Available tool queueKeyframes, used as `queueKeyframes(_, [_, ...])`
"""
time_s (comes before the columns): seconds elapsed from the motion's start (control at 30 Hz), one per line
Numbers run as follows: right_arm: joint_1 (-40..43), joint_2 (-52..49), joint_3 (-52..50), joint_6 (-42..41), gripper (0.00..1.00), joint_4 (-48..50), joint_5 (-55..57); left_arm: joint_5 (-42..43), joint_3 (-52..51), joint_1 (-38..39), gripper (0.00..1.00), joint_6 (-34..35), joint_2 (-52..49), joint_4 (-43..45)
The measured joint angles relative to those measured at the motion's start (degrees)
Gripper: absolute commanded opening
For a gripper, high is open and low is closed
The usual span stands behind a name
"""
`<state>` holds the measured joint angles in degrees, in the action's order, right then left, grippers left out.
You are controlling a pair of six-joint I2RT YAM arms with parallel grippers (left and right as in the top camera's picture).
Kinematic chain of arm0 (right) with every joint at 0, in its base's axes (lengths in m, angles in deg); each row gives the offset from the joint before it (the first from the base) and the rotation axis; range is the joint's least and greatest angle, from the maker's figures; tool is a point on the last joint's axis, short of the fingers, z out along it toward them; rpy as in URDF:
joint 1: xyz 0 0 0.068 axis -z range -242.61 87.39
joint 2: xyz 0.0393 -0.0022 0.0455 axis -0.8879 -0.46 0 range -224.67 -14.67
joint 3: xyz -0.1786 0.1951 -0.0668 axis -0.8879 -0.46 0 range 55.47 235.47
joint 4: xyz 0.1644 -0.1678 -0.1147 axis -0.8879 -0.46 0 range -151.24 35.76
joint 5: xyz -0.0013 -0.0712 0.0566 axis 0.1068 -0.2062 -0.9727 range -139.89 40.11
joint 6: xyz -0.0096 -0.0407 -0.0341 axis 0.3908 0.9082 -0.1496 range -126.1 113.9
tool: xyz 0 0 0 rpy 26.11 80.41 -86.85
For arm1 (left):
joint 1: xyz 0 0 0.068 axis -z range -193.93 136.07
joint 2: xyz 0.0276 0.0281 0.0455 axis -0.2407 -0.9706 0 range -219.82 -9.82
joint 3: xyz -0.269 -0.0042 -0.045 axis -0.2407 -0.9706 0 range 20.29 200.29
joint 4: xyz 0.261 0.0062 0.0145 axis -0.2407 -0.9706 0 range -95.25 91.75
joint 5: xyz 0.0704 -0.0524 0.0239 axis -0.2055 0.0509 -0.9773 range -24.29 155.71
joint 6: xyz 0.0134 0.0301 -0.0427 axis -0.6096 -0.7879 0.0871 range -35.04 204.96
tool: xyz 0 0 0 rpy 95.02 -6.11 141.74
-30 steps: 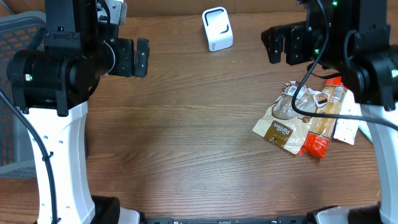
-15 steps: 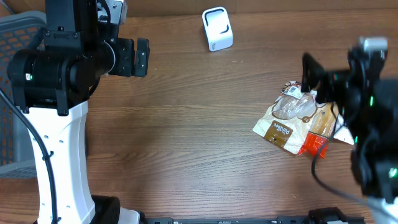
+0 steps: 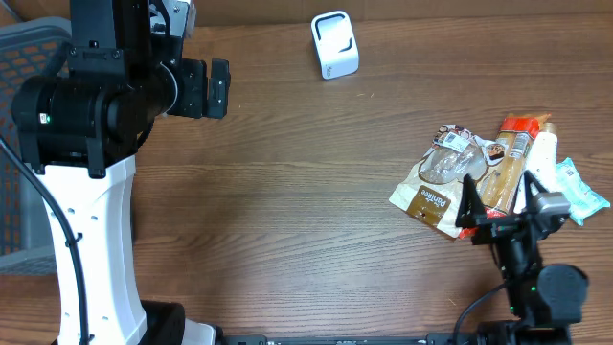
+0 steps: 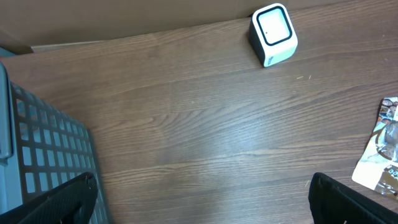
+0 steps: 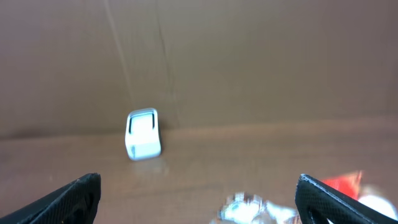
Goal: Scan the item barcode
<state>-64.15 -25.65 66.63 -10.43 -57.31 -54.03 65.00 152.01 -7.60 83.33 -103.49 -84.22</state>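
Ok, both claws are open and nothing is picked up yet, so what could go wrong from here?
1. The brown pouch, red-ended packet and white bottle overlap in one heap, so the open right claw might pinch two items or shove the pile.
2. A barcode is visible on the brown pouch from above, but the picked item may end up facing the scanner the wrong way.
3. The right wrist view is blurred, so aim may suffer.

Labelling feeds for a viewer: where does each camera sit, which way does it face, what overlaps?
Overhead: above the table, facing straight down; left gripper, right gripper, scanner, packets.
Left wrist: high, angled down at the scanner; own fingers in bottom corners.
Right wrist: low, facing level toward the wall; own fingers likewise.
Shared: the scanner, in all three.
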Motion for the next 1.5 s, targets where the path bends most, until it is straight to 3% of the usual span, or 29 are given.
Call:
queueKeyframes(0.27, [-0.1, 9.0, -10.1, -0.1, 1.0, -1.3, -1.9, 0.0, 0.0, 0.0, 1.0, 0.0, 0.0, 0.0])
queueKeyframes(1.5, [-0.1, 10.1, -10.1, -0.2, 1.0, -1.3, -3.1, 0.0, 0.0, 0.0, 0.99, 0.0, 0.0, 0.0])
